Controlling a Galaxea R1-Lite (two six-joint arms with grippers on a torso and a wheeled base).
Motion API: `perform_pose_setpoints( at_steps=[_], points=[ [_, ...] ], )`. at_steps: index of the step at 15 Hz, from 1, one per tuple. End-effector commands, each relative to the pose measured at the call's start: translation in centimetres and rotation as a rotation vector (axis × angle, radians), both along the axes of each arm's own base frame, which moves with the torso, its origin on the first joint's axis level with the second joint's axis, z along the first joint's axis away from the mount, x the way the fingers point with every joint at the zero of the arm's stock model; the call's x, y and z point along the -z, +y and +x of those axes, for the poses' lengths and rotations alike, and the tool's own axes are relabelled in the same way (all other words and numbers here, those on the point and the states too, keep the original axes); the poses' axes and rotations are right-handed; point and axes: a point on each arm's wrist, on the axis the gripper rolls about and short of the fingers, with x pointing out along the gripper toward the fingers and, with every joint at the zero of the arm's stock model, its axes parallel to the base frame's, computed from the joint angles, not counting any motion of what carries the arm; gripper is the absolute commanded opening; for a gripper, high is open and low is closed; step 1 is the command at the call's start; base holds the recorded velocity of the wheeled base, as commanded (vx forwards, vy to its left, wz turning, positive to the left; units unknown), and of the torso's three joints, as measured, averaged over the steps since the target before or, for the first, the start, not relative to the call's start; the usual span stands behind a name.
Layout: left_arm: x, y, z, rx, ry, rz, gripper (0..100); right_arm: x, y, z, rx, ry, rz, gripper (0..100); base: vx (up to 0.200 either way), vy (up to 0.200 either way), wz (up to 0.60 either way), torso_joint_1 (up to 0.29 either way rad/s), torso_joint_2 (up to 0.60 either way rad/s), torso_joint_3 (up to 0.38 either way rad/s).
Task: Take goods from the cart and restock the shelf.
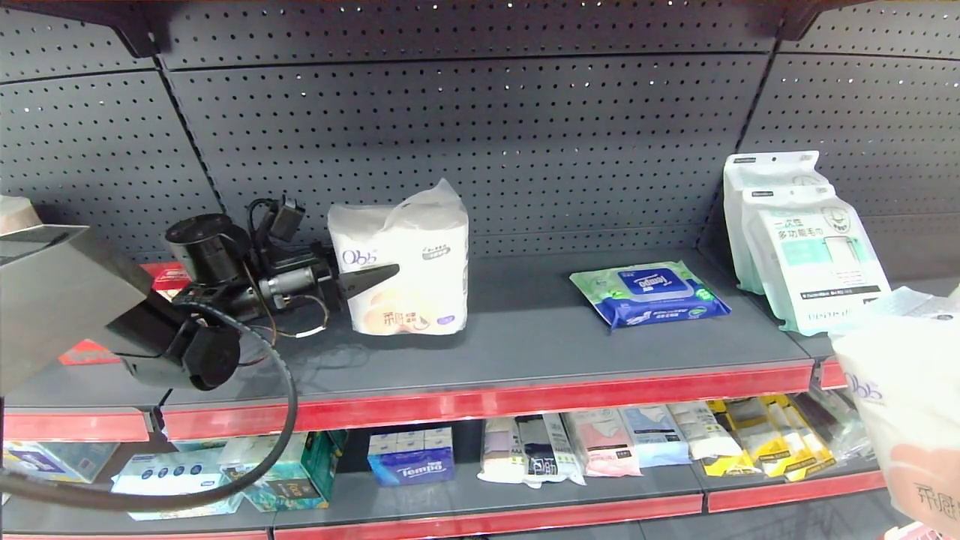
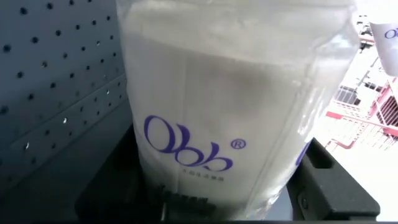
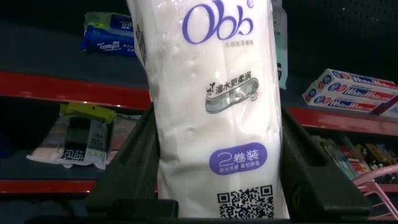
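White tissue packs, one in each claw, before the grey shelf (image 1: pixel 525 341).
At centre-left the left claw (image 1: pixel 386 274) clamps the roll pack (image 1: pixel 420 225), which is held upright just above the shelf. At lower right the right claw (image 3: pixel 217 180) grips a second pack (image 1: pixel 900 405), long axis upright. Bare shelf between the roll pack and the blue wipes (image 1: pixel 649 292) looks the likeliest spot, beyond the red lip.
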Motion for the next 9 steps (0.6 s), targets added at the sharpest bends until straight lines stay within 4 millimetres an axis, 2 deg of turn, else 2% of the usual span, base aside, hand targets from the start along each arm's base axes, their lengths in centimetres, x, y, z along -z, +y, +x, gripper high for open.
perform_pose_setpoints(
  at_steps=[1,5,9],
  points=[
    [-0.5,0.4,-1.8,-0.006,0.012,-0.001,0,0.0,0.0,0.0,-0.002,0.000,0.000,0,0.000,0.000,0.00,0.000,0.00,0.000],
    [0.8,1.2,-3.4,-0.027,0.015,-0.002,0,-0.1,0.0,0.0,-0.002,-0.005,0.001,0,0.000,0.000,0.00,0.000,0.00,0.000],
    [1.7,2.3,-4.2,-0.073,0.031,-0.002,0,0.0,0.0,0.0,-0.001,-0.002,0.001,0,0.000,0.000,0.00,0.000,0.00,0.000]
  ],
)
